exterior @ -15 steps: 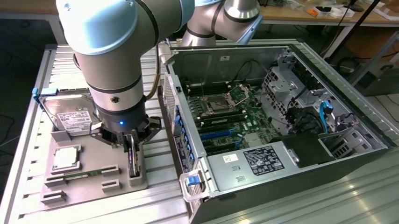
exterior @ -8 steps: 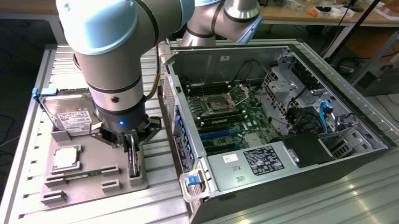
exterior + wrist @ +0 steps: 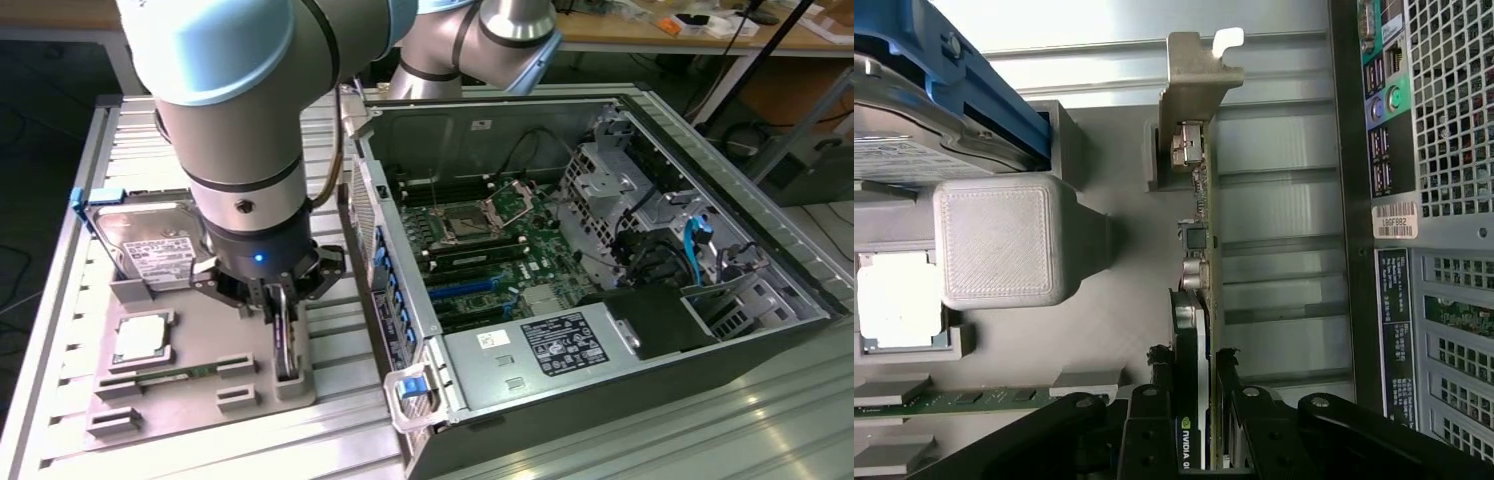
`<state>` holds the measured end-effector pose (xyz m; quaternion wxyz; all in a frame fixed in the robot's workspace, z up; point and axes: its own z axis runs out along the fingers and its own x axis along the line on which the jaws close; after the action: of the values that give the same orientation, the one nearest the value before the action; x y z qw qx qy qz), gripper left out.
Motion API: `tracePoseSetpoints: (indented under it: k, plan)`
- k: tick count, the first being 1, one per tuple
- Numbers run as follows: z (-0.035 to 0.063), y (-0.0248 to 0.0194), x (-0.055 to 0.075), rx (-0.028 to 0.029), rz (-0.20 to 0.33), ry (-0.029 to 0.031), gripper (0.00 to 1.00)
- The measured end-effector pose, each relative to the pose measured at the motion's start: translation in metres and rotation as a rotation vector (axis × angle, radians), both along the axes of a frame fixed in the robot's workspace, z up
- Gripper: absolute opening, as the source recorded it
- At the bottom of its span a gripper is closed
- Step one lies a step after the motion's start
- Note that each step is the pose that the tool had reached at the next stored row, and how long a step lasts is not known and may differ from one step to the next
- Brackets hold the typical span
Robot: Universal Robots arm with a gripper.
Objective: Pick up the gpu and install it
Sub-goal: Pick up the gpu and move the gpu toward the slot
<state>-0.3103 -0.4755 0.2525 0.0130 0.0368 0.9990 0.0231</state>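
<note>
Slatted metal table (image 3: pixel 334 445): grey parts tray (image 3: pixel 200 350) on exterior view's left, open PC case (image 3: pixel 441 135) just beside, exterior view's right.

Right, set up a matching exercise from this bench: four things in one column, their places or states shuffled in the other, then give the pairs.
Things:
1. graphics card
2. hard drive
3. memory stick
4. computer case

States:
A. open, on the exterior view's right
B. green, standing on edge in the grey tray
C. standing on edge, gripped by the tool
D. silver, white label showing

Pairs: 1-C, 2-D, 3-B, 4-A
</note>
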Motion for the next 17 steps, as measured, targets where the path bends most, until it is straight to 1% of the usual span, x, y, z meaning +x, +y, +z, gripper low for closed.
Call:
tracePoseSetpoints:
  k: [8, 11, 17]
  plan:
    - [0.0087, 0.0, 0.0, 0.0, 0.0, 0.0, 0.27]
    - [0.0138, 0.0, 0.0, 0.0, 0.0, 0.0001, 0.27]
    - [0.0208, 0.0, 0.0, 0.0, 0.0, 0.0001, 0.27]
